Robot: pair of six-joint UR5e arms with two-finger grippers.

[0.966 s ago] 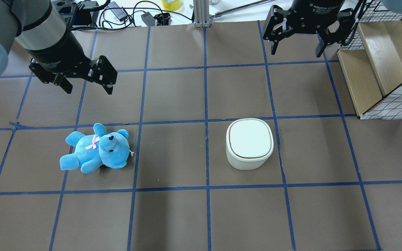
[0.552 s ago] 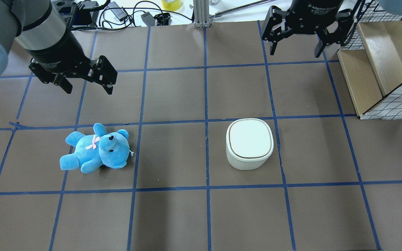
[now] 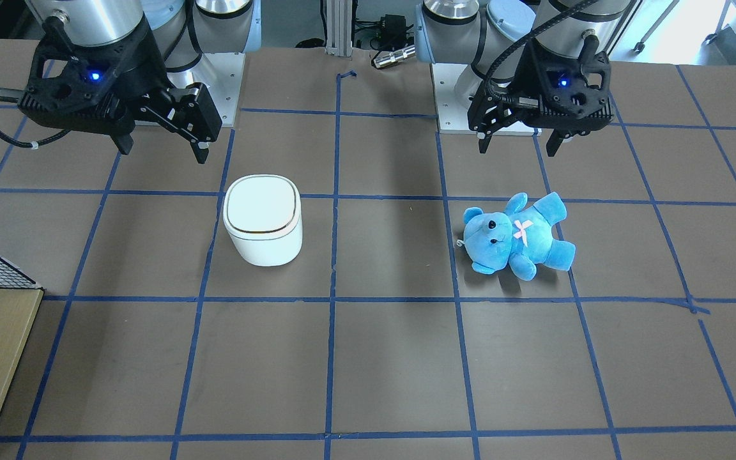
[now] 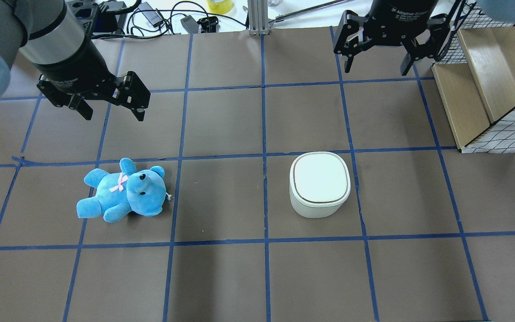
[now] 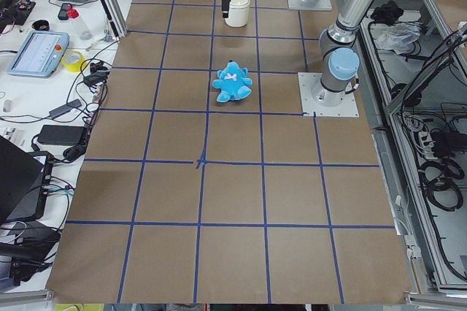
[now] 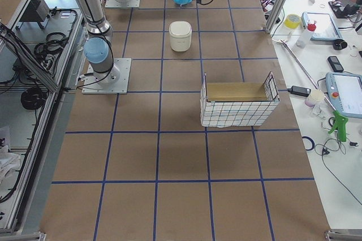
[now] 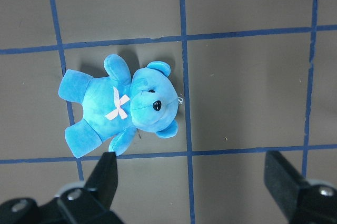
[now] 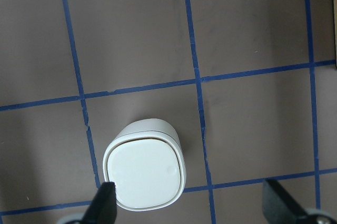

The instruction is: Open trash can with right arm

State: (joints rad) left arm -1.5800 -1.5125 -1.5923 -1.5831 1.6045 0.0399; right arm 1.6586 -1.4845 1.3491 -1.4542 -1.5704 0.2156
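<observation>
The white trash can (image 4: 320,184) stands right of the table's middle with its lid shut. It also shows in the front view (image 3: 262,220) and in the right wrist view (image 8: 145,166). My right gripper (image 4: 376,70) is open and empty. It hangs high above the table, beyond the can toward the far edge, and is also seen in the front view (image 3: 163,153). My left gripper (image 4: 114,117) is open and empty above the blue plush bear (image 4: 123,190).
A wire-mesh crate with wooden panels (image 4: 485,89) stands at the far right, close to my right gripper. Cables and small devices (image 4: 159,18) lie along the far edge. Blue tape lines grid the brown table (image 4: 221,197).
My right gripper has shifted slightly to the left in the overhead view and stays open. The left arm, the bear and the trash can have not moved.
</observation>
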